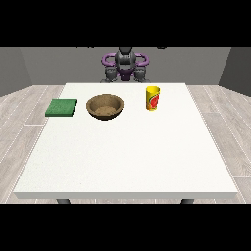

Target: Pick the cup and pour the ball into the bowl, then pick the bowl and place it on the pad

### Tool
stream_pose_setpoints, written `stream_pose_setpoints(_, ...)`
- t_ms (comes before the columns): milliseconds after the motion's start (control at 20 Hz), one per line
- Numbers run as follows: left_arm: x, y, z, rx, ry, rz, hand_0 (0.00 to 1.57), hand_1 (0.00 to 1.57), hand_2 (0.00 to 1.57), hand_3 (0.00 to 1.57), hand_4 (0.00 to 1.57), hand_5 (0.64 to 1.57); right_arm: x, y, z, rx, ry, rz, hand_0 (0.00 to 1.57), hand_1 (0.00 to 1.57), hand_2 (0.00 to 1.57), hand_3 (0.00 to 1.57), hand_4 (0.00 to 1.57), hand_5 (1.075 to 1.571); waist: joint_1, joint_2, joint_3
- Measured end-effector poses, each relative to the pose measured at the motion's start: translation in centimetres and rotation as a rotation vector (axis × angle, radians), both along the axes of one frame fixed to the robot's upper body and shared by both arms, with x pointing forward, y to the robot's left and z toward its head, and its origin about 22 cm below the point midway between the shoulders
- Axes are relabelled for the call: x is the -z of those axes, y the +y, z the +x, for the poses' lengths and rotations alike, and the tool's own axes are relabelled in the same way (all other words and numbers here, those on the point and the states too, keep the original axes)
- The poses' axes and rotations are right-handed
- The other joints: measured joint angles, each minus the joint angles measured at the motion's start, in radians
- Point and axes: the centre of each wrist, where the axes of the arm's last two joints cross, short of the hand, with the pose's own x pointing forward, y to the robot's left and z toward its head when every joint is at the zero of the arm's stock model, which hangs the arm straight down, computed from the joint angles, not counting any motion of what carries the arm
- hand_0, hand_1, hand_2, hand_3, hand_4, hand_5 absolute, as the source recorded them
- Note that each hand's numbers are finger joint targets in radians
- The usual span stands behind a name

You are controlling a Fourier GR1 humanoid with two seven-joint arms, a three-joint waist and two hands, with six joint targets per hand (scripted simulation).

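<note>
1. So, from my seat far away, I see nothing of the job is done yet.
2. The yellow cup [153, 98] stands upright on the tabletop [127, 162], toward the view's right. I cannot see inside it, so I cannot tell if the ball is in there.
3. The brown bowl [105, 106] sits near the middle, well apart from the cup. It looks empty to me.
4. The green pad [62, 107] lies flat at the view's left, beside the bowl but not touching it. Nothing is on it.
5. The robot [125, 65] is small at the far edge of the tabletop. Its arms are tucked close to its body.
6. I cannot make out either robot hand, so I cannot tell if they are open or closed. Neither one has hold of anything I can see, because the cup, bowl and pad all sit alone.
7. I think all the steps are left: grab the cup, tip the ball into the bowl, then lift the bowl onto the pad.
</note>
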Motion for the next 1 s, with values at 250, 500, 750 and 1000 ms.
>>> stream_pose_setpoints(250,-3.5,-1.5,0.1,0.007,-0.035,-0.034,0.00,0.00,0.00,0.00,0.56,1.555,-4.3,-0.6,-0.3,0.021,-0.028,0.019,0.00,0.00,0.00,0.00,0.76,1.548,-0.001,0.036,0.0013)
stream_pose_setpoints(500,-5.1,-1.8,1.7,0.013,-0.174,-0.020,0.00,0.00,0.00,0.00,0.59,1.550,-6.8,-0.7,0.3,0.009,-0.170,0.017,0.00,0.00,0.00,0.00,0.72,1.546,-0.011,0.192,0.0014)
stream_pose_setpoints(750,-4.8,-2.3,3.4,0.006,-0.324,0.024,0.00,0.00,0.00,0.00,0.57,1.520,-6.3,-0.2,1.5,-0.004,-0.315,0.031,0.00,0.00,0.00,0.00,0.70,1.545,-0.015,0.371,0.0017)
stream_pose_setpoints(1000,-2.2,-1.5,4.8,-0.007,-0.433,0.075,0.00,0.00,0.00,0.00,0.48,1.483,-6.3,-0.9,2.7,-0.013,-0.418,0.030,0.00,0.00,0.00,0.00,0.68,1.548,-0.018,0.510,0.0016)
